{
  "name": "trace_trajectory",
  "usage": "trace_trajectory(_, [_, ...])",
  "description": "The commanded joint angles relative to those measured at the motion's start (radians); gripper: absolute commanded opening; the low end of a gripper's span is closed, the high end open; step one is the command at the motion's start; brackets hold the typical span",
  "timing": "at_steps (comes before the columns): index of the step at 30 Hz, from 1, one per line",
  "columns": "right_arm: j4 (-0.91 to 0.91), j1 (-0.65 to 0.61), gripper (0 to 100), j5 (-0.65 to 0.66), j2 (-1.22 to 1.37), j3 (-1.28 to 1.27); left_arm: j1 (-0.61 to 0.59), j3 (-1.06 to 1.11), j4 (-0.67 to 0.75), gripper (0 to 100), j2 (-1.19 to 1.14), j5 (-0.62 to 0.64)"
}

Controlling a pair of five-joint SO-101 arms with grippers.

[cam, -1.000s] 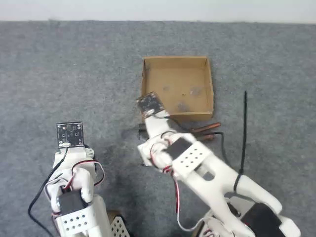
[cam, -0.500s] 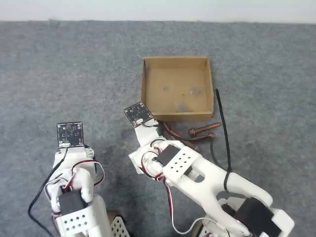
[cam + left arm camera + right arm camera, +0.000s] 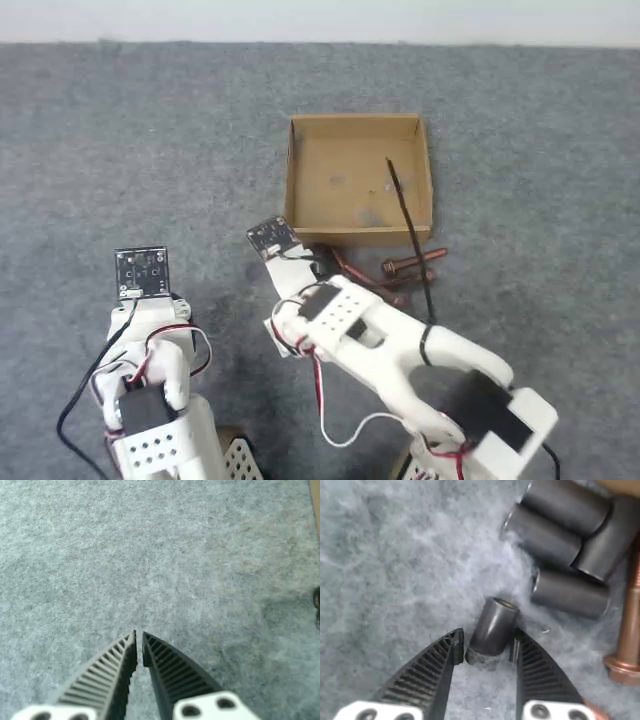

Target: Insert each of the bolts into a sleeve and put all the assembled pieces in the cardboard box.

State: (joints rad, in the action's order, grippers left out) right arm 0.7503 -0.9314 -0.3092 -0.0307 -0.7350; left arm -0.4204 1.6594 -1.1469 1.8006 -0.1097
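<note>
A black sleeve [image 3: 496, 622] lies on the grey carpet apart from the others, tilted, between the fingers of my right gripper [image 3: 487, 647]. The jaws are open and close on both sides of it, with a thin dark gap on one side. Several more black sleeves [image 3: 547, 535] lie in a cluster just beyond, beside a copper bolt [image 3: 626, 630]. From above, the right arm's wrist [image 3: 273, 238] sits just in front of the cardboard box [image 3: 291, 180], with copper bolts [image 3: 410, 266] to its right. My left gripper [image 3: 139, 636] is shut over bare carpet.
The left arm [image 3: 150, 340] stands at the near left, well away from the parts. A black cable [image 3: 405, 215] from the right arm arcs over the box. Open carpet spreads left of the box.
The right arm's wrist has lowered and shifted slightly toward the near side, and its cable has swept left over the box. The left arm has not moved.
</note>
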Motion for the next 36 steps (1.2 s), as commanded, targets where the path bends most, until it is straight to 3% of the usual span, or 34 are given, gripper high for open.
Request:
trace_trajectory(1, [0.019, 0.013, 14.5, -0.012, 0.027, 0.077, -0.003, -0.007, 0.025, 2, 0.020, -0.006])
trace_trajectory(11, [0.090, 0.024, 14.7, 0.034, -0.079, 0.077, -0.008, -0.007, 0.025, 2, 0.020, -0.006])
trace_trajectory(26, [-0.030, 0.027, 14.2, 0.041, 0.030, 0.068, -0.008, -0.007, 0.025, 2, 0.020, -0.006])
trace_trajectory(32, [-0.027, 0.028, 0.7, 0.046, 0.071, 0.103, -0.008, -0.007, 0.025, 2, 0.020, -0.006])
trace_trajectory(36, [-0.025, 0.054, 0.6, 0.046, 0.051, 0.097, -0.008, -0.007, 0.025, 2, 0.020, -0.006])
